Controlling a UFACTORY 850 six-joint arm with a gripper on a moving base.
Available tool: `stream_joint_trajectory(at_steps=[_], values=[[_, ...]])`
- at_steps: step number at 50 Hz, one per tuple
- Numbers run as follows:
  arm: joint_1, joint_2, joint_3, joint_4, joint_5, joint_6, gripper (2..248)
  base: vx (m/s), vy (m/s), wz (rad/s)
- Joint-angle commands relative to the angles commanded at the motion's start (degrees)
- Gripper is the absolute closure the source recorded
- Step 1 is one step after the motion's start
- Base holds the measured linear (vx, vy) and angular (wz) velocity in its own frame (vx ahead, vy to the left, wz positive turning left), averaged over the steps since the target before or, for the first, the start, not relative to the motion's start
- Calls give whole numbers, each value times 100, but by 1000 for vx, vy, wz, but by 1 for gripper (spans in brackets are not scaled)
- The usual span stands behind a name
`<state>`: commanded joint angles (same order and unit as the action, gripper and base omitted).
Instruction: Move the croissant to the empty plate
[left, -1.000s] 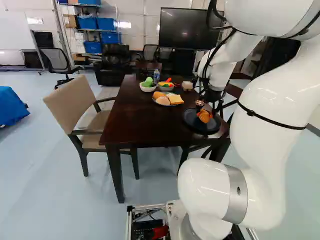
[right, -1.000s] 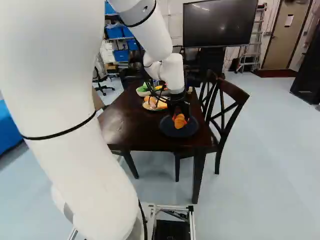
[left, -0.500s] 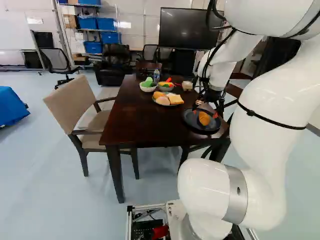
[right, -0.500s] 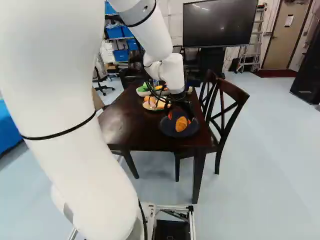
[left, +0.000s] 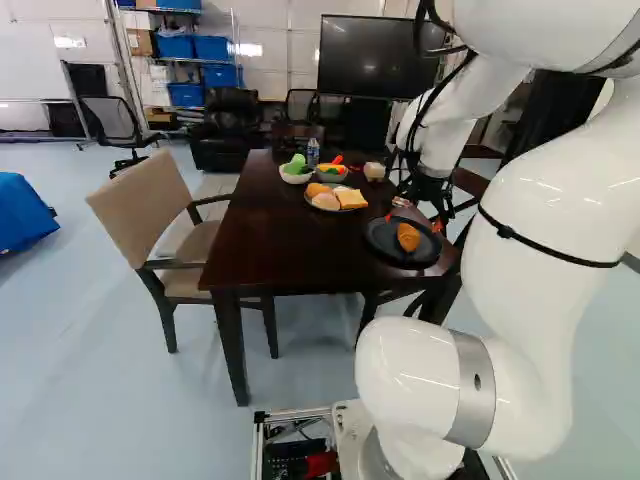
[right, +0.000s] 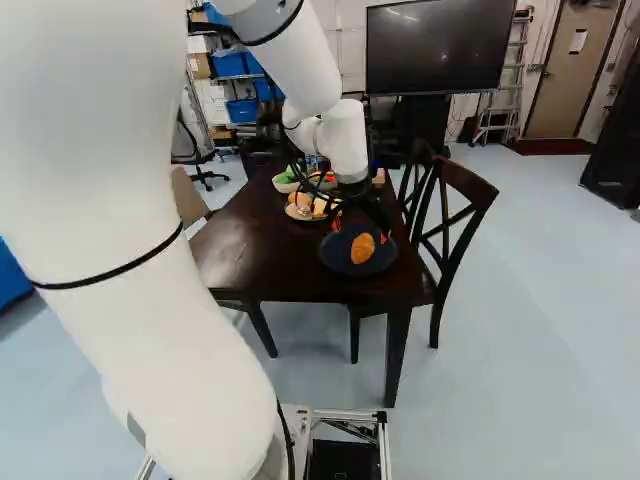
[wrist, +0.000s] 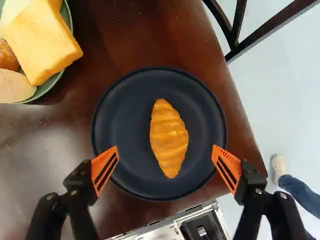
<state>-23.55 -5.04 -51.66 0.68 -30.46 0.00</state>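
Dark wooden table, pale floor around it. On it, nearest, the dark plate carries the croissant, lying near its middle. Above that plate the gripper now has its 2 fingers spread, clear of the croissant; 1.0 s ago it was down at the pastry. So the placing looks done, leaving only retreat. Beyond the dark plate sits the bread plate, then 2 bowls.

Under the gripper, the plate looks smooth and dull, and the croissant on it has bumpy ridges with a little shine. Below them, the table looks like smooth, shiny wood. Well apart from the gripper, the chair back looks like dull cloth.
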Motion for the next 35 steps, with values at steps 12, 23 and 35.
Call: stream_joint_trajectory(at_steps=[12,23,35], values=[[17,107,-100,0,-191,0,3,0,0,0],[31,178,-222,0,-351,0,3,0,0,0],[42,256,-351,0,-524,0,3,0,0,0]])
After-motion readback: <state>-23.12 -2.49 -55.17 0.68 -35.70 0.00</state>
